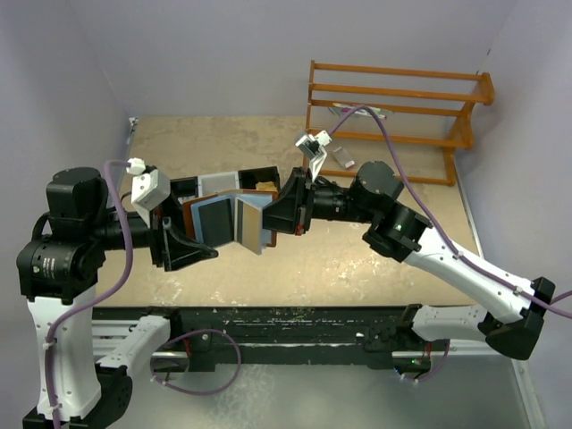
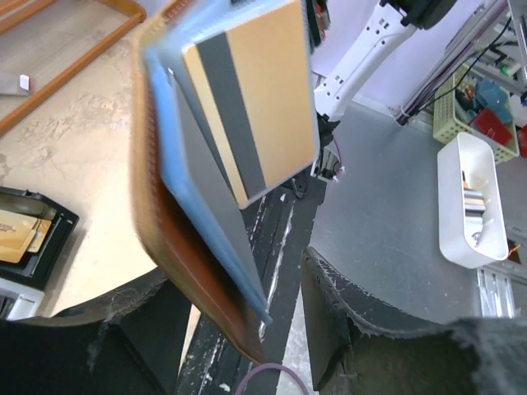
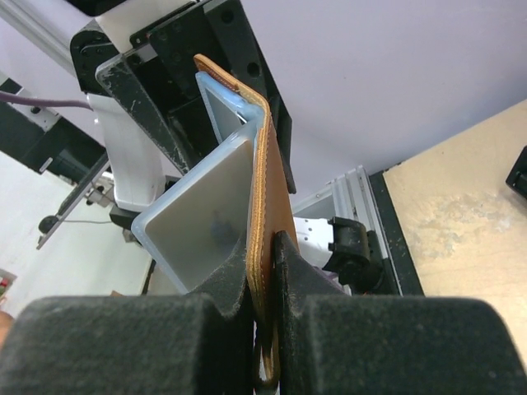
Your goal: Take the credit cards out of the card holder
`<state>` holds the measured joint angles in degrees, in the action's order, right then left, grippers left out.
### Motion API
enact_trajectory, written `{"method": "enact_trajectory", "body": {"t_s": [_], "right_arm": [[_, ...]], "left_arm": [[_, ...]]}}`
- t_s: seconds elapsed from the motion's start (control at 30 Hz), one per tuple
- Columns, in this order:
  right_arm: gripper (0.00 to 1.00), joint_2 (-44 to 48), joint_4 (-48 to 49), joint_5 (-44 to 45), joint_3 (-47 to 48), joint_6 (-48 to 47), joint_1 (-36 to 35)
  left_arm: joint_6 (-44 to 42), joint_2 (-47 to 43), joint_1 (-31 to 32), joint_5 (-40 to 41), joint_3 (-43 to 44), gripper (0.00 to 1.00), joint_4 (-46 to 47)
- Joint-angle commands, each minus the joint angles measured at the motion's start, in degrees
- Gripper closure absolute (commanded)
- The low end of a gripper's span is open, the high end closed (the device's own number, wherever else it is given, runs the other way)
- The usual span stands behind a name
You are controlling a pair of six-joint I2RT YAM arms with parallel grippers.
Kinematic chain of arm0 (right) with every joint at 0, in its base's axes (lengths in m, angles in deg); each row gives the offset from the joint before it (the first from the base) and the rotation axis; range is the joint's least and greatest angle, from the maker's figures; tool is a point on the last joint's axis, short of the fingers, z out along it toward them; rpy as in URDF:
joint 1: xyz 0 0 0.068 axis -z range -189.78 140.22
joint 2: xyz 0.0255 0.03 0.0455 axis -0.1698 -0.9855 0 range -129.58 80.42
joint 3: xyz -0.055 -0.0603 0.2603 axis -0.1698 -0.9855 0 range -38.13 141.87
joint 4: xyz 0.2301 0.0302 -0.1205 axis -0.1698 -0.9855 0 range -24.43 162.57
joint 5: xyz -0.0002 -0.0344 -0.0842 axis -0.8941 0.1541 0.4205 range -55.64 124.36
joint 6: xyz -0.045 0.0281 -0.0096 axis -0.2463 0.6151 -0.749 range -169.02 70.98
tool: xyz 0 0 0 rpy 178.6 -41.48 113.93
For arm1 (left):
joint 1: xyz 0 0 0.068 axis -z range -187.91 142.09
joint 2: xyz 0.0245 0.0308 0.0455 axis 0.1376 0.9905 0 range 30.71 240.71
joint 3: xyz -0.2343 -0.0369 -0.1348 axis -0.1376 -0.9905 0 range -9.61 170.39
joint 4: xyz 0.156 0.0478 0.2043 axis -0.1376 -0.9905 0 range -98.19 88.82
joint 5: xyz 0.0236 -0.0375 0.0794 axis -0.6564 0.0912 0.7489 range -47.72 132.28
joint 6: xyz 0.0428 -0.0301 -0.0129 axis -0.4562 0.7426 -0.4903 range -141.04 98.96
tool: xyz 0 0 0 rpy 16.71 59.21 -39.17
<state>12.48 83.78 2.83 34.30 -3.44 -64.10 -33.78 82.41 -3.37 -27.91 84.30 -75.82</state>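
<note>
Holder point(image 3: 270, 189) is up in the air between the two arms, well above the table point(image 1: 375, 259), opened like a book.

Right gripper point(image 3: 262, 296): jaws clamped together on one brown leather flap, near its lower edge. The grip looks firm.

Left gripper point(image 2: 240, 276): jaws apart. The other flap's edge sits between the fingers, close to one finger and with a clear gap to the other, so there's no grip on that side.

Cards point(image 1: 234, 221) are both in the holder, not yet out. The striped card point(image 2: 255, 99), tan with a dark stripe, stands partly proud of the blue lining. The grey card point(image 3: 202, 222) lies flatter against the lining (can't tell how deep it sits in its pocket).

Handling, my judgement:
- Cards are light, thin, stiff and smooth. They'll likely slip under a shallow pinch and twist if pinched at a corner.
- Best hold is the exposed short edge of the striped card, pads flat on both faces, pulled straight along the pocket.
- Leather is soft and floppy and will swing on the single grip, so expect the holder to follow the pull unless the right side holds.
- Pocket friction is unknown.
</note>
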Motion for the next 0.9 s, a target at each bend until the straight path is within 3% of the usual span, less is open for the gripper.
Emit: {"method": "enact_trajectory", "body": {"t_s": [0.0,0.17,0.37,0.47,0.53,0.73,0.87], "right_arm": [[1.00,1.20,1.58,2.90,2.51,-1.62,-1.30],[1.00,2.54,6.46,0.92,-0.36,-0.63,-1.28],[1.00,2.66,8.14,-3.63,-2.45,0.64,-1.23],[0.99,1.68,7.48,-4.89,-2.46,0.28,-0.59],[0.82,1.22,6.35,-5.68,-2.61,0.21,1.14],[0.42,1.02,3.93,-9.43,-4.84,0.28,10.42],[0.27,-0.21,-7.32,-3.39,-0.55,-8.09,10.82]], "left_arm": [[5.52,-1.09,0.21,-1.19,-1.84,0.44,8.34],[7.20,-0.14,0.23,-2.12,-0.64,0.64,8.34],[6.45,0.62,0.21,-2.80,0.16,0.96,6.33],[5.68,1.27,0.22,-2.00,0.40,1.00,5.15],[5.08,1.69,0.21,0.69,0.47,1.00,4.59],[-0.20,4.04,0.21,14.11,1.23,1.00,-0.74],[-3.06,5.15,0.21,19.66,1.04,1.00,-4.12]]}}
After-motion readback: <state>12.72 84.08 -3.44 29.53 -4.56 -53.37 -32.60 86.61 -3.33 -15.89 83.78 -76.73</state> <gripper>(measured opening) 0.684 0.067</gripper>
